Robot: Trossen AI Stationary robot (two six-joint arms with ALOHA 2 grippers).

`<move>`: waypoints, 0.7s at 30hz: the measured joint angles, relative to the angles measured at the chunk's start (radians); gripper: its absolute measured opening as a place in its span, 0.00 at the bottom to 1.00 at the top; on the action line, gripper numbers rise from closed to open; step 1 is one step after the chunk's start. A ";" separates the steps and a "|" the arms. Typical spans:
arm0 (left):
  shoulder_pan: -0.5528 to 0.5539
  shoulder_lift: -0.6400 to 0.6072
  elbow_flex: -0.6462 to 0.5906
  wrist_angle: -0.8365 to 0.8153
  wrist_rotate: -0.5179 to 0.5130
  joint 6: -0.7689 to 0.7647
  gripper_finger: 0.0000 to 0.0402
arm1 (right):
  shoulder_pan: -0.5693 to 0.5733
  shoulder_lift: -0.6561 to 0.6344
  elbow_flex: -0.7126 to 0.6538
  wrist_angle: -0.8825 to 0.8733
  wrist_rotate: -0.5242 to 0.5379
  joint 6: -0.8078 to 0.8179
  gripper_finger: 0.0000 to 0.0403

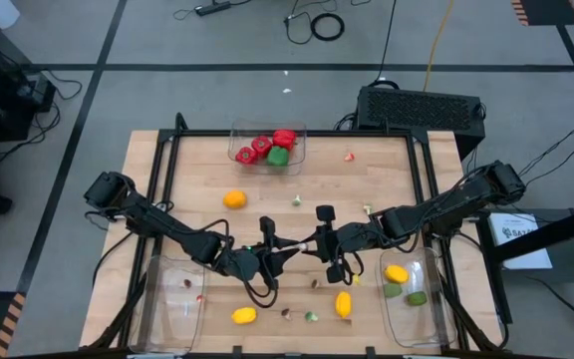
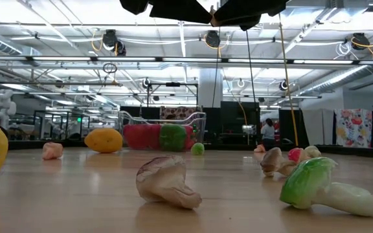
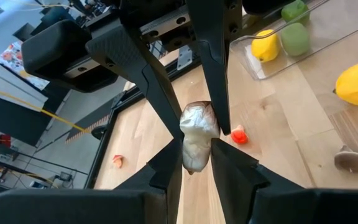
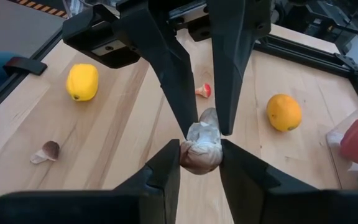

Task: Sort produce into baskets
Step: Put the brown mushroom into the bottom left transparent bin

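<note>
Sorting partly done: far basket [image 1: 301,132] holds peppers, right basket [image 1: 436,317] citrus, several pieces loose on the surface [image 1: 387,165]; left pincer [image 3: 196,163] and right pincer [image 4: 199,163] both pinch one pale mushroom [image 3: 196,134] mid-air at centre.

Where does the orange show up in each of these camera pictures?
High view: orange left of centre, near the pepper basket.
Low view: at the left, beside that basket.
Left wrist view: not in it.
Right wrist view: on the table beyond the fingers.
Shared landmark: the pepper basket, missing only from the left wrist view.
</note>
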 joint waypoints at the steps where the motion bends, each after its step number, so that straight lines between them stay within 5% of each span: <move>1: 0.000 0.000 0.000 0.000 0.000 0.000 0.22 | 0.000 0.000 0.000 0.000 0.000 0.004 0.25; 16: 0.000 0.000 0.000 -0.002 0.000 0.001 0.22 | 0.000 0.000 0.000 0.000 0.004 0.007 0.26; 21: 0.000 0.000 0.000 -0.003 0.000 0.006 0.22 | 0.001 0.000 0.001 -0.027 0.005 0.055 0.36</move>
